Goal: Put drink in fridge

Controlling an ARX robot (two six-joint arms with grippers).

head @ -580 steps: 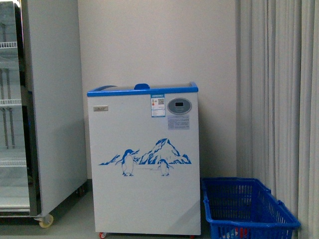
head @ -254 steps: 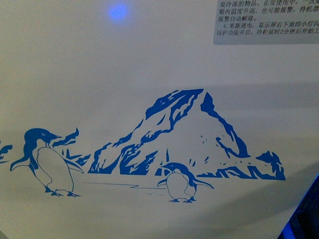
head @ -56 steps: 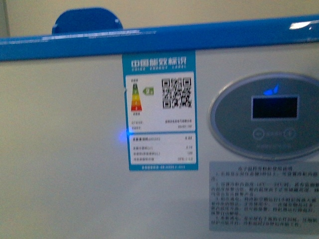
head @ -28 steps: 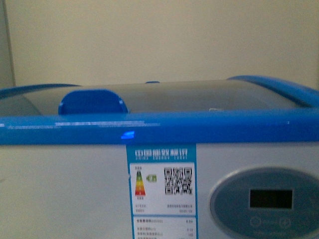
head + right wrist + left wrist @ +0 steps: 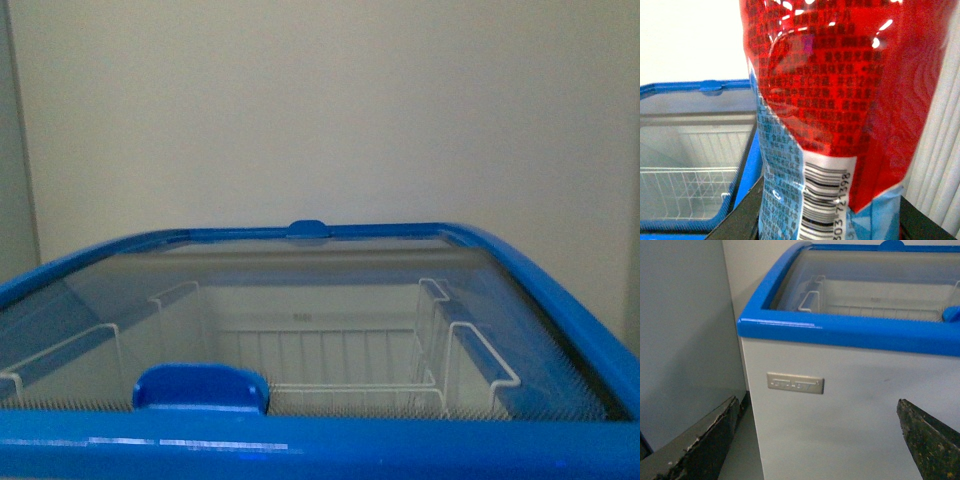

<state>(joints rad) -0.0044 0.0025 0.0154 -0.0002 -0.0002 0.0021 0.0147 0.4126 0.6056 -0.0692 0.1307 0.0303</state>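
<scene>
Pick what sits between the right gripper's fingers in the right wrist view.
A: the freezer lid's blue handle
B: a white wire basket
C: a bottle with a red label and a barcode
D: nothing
C: the drink, red-labelled with a barcode, fills the space between the dark fingers of the right gripper.

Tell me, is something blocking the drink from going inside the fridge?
Yes. The sliding glass lid looks shut over the fridge, covering the wire baskets. The drink cannot drop in until it slides open.
</scene>
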